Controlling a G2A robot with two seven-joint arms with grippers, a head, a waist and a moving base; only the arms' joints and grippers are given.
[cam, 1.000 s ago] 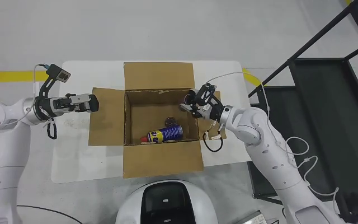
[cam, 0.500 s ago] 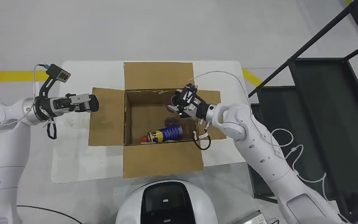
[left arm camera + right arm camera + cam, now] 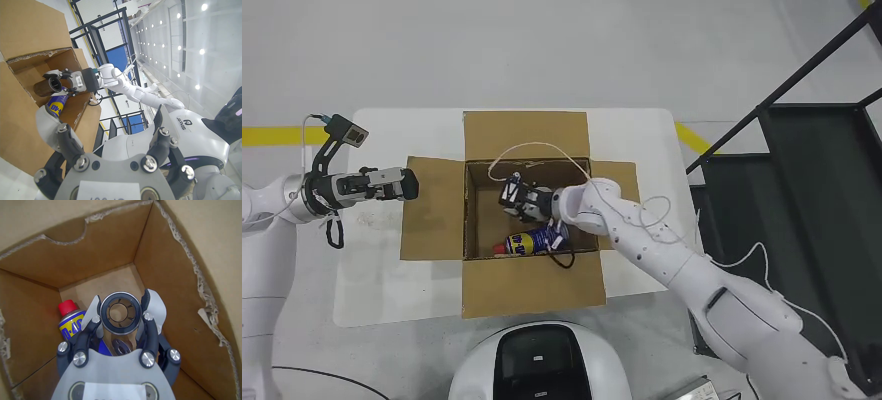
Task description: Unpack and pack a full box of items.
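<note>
Right pincer point(image 3: 122, 299) clenched on linear bearing point(image 3: 121, 330), frame centre, inside cardboard box point(image 3: 525, 135); spray can point(image 3: 539, 240) just below. Left pincer point(image 3: 410, 184) released, frame left, at flap edge. Travel vertically; avoid can, walls.

Bright, even overhead light; ceiling lamps point(image 3: 202, 51) glare; soft shadow inside box point(image 3: 47, 262).
</note>
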